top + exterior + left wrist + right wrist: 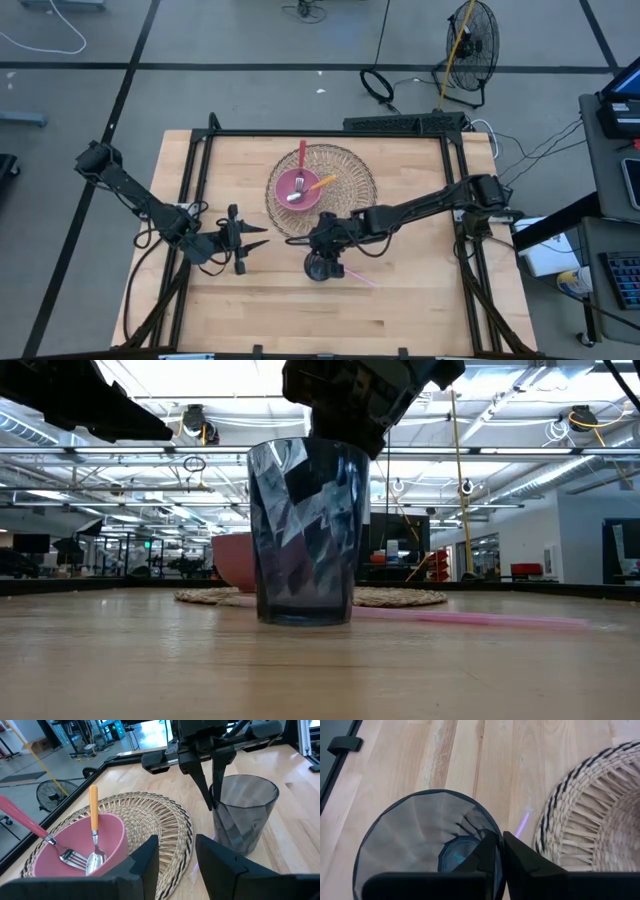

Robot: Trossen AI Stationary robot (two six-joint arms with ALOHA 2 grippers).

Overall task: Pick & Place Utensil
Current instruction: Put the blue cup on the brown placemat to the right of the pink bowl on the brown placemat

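A clear blue-grey tumbler (322, 267) stands upright on the table's near middle, also in the low view as the tumbler (305, 530). My right gripper (499, 852) is over it, shut on its rim. A pink bowl (298, 188) sits on a round woven mat (350, 175); in it lie a fork with a pink handle (30, 827) and a spoon with an orange handle (93, 815). A thin pink utensil (470, 618) lies flat on the table beside the tumbler. My left gripper (177, 865) is open, left of the tumbler, touching nothing. My right gripper pinches the tumbler's rim (492, 831) on the side toward the mat, one finger (485, 855) inside the tumbler and one finger (522, 857) outside. The fingers come from above, pointing down. The tumbler stands upright with its base on the table (305, 618).
Black frame rails (330, 132) run along the table's far, left and right edges. Bare wood (260, 310) lies along the near edge. My left arm (150, 205) reaches in from the left, level with the tumbler. Beyond the table stand a fan (468, 40) and cables.
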